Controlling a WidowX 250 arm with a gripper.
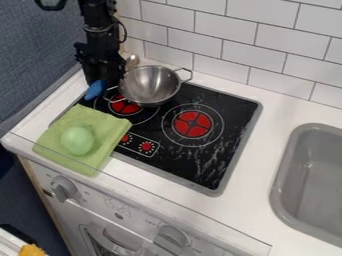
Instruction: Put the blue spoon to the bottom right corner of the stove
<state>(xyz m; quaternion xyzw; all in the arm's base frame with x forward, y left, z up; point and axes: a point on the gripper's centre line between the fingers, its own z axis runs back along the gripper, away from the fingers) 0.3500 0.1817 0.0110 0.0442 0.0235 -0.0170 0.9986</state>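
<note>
The black gripper (105, 79) hangs over the stove's back left corner, left of the metal pot. A blue piece (95, 89), which looks like part of the blue spoon, shows at the gripper's lower left side. Behind the gripper, by the tiled wall, a silvery spoon-like end (132, 61) sticks out; whether it joins the blue piece is hidden by the gripper. The black stove top (224, 145) has its bottom right corner at the front, well away from the gripper.
A steel pot (150, 85) with two handles sits at the stove's back left. Over the front left lies a green cloth (110, 145) bearing a pale green rounded object (77, 140). To the right is a grey sink (284, 175); tiles (220, 30) rise behind.
</note>
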